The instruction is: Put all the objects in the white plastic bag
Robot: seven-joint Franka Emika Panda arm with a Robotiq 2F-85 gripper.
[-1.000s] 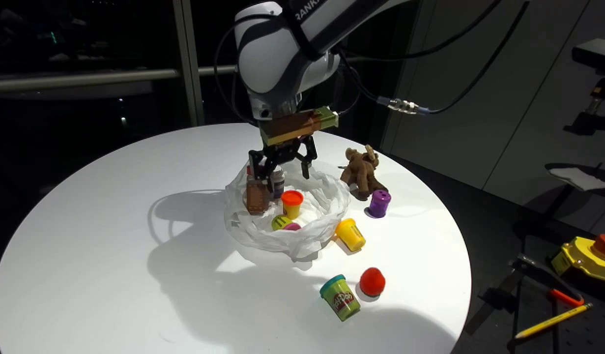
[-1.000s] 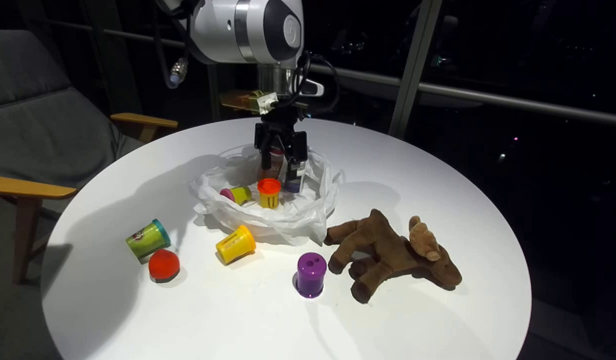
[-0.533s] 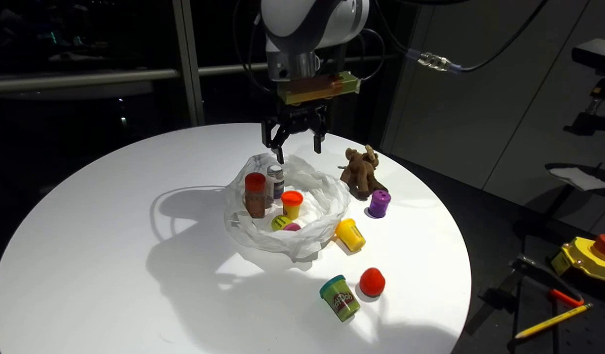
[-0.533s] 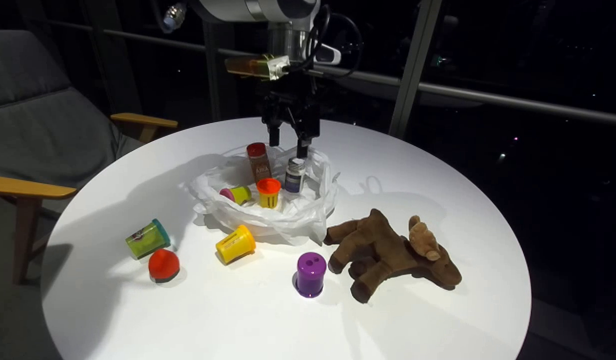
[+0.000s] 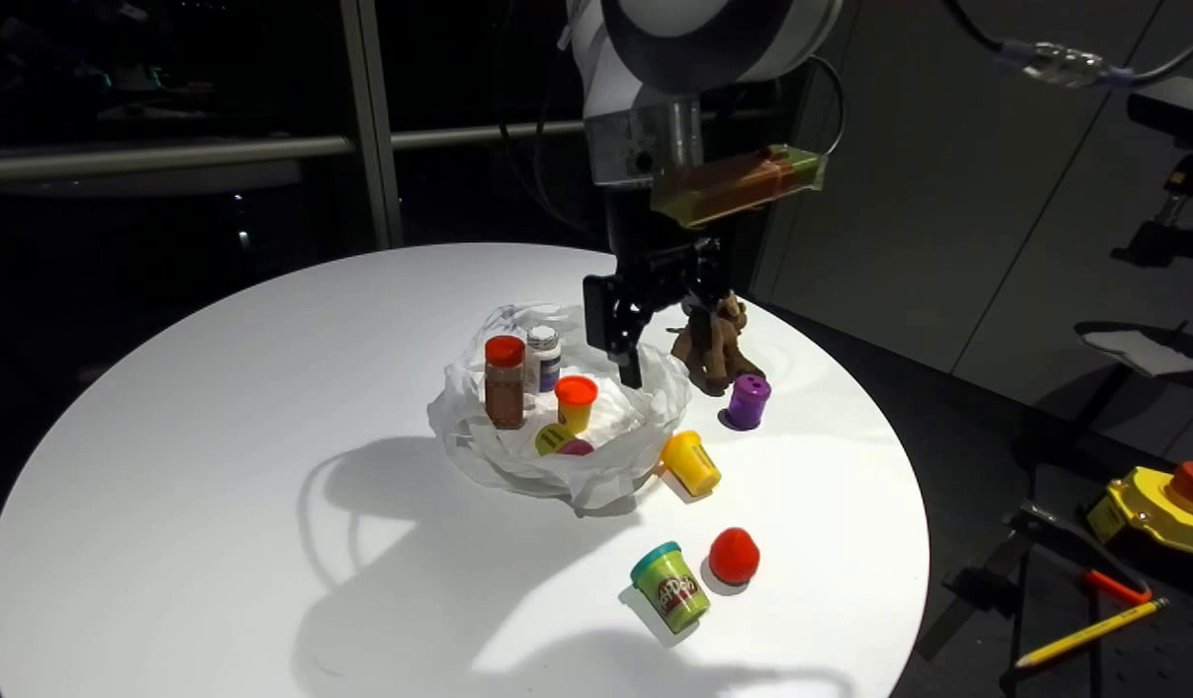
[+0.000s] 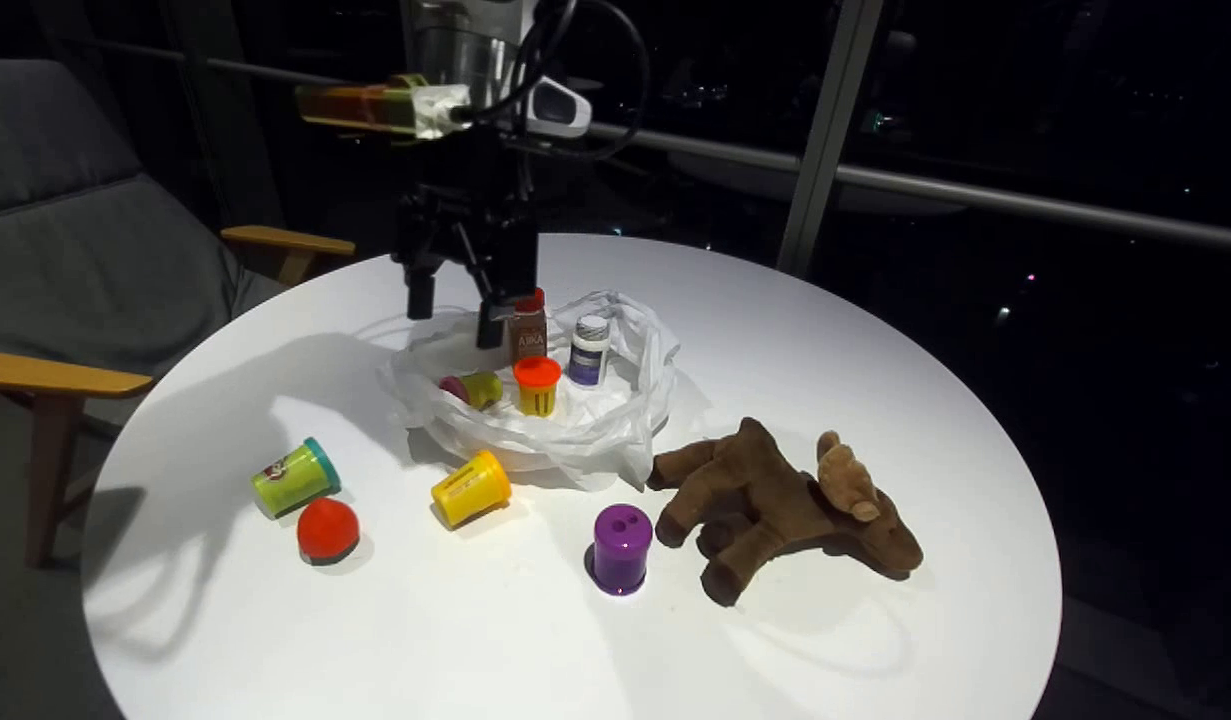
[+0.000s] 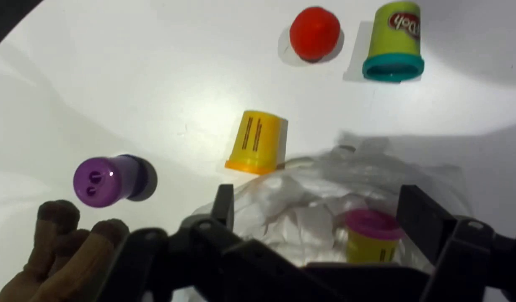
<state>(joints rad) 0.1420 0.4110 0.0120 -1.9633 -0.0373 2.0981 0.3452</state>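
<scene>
My gripper (image 7: 316,205) is open and empty above the white plastic bag (image 6: 575,455); it also shows in both exterior views (image 5: 672,339) (image 6: 456,312). In the bag stand a red-lidded brown jar (image 5: 505,393), a white bottle (image 6: 588,360) and a yellow tub with orange lid (image 6: 537,390). A tub with pink lid (image 7: 369,241) lies there too, between the fingers in the wrist view. Outside lie a yellow tub (image 7: 256,140) against the bag's edge, a red ball-like object (image 7: 315,33), a green tub with teal lid (image 7: 394,40), an upright purple sharpener (image 6: 622,550) and a brown plush moose (image 6: 775,490).
The round white table (image 5: 218,485) carries everything. A grey chair with wooden arms (image 6: 65,370) stands beside it. A side stand with a yellow box and red button (image 5: 1163,504) and a pencil (image 5: 1090,632) is beyond the table edge.
My gripper rose out of the bag from beside the brown jar, then moved across the bag toward the yellow tub's side. The brown jar leaned half a second ago and now stands upright.
</scene>
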